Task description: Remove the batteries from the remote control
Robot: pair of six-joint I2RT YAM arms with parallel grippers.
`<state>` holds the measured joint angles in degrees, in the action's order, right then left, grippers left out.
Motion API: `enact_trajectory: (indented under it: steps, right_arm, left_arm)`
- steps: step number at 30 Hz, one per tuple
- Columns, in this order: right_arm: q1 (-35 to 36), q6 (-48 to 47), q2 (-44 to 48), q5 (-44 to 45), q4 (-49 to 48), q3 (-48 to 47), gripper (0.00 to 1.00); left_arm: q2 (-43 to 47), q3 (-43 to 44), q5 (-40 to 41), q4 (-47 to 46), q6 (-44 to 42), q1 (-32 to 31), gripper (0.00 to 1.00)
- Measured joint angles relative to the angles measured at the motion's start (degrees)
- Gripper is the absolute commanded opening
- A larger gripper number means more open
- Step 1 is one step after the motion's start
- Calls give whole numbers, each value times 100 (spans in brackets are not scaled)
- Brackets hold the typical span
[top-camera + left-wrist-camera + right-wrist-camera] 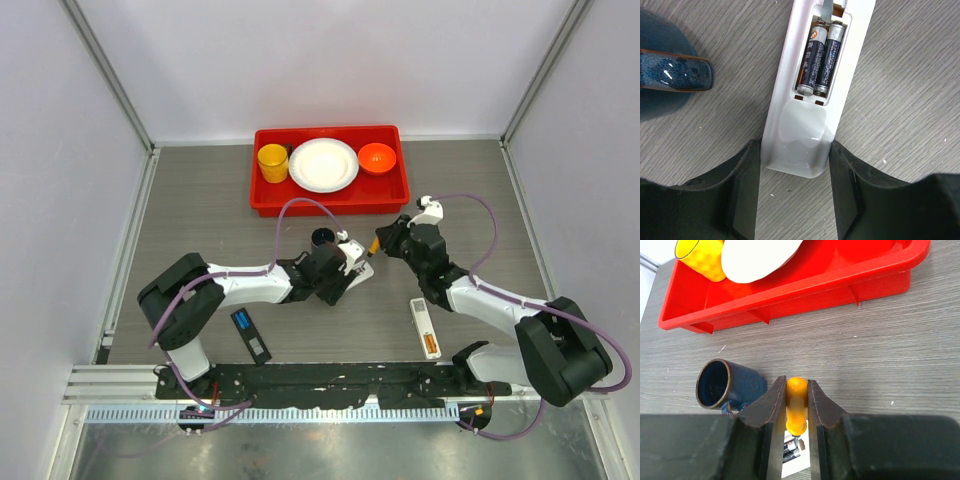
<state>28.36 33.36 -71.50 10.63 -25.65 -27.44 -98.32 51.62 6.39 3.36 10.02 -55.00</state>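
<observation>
The left end effector (794, 156) clamps the near end of the white remote (797, 135), one finger against each side. The remote lies on the worktop (900, 100) with its back compartment uncovered. Two dark batteries (811, 60) sit side by side inside it. The right end effector (796, 390) pinches the orange handle of a screwdriver (796, 407), whose metal tip meets the compartment's far end. A blue mug (722, 385) stands just left of the remote.
</observation>
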Motion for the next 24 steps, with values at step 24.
enact_trajectory:
  steps: [24]
  right_arm:
    - [55,199,-245,-487,-339,-13,1]
  left_arm:
    - [0,0,-2,0,0,0,0]
